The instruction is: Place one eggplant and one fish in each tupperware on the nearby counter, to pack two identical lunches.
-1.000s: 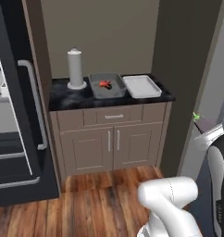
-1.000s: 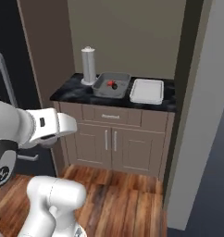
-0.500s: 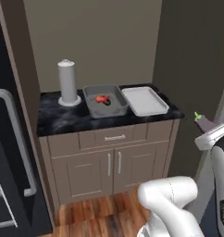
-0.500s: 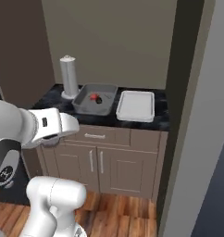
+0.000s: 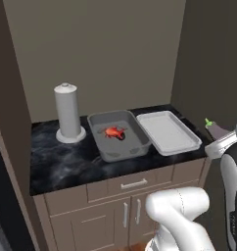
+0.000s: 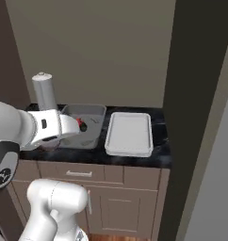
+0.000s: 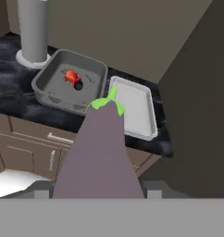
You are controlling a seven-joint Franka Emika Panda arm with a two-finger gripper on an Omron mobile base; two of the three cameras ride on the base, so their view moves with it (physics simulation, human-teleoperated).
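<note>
The counter (image 5: 66, 162) looks like polished black stone with pale grey marbling, over matt taupe wooden cabinet fronts (image 5: 86, 215) with small metal handles. Both the deep tupperware (image 5: 118, 135) and the paler shallow tray (image 5: 167, 132) look like smooth matt grey plastic. The eggplant (image 7: 101, 152) has smooth, dull purple skin, and the fish (image 5: 114, 132) is bright red-orange.
</note>
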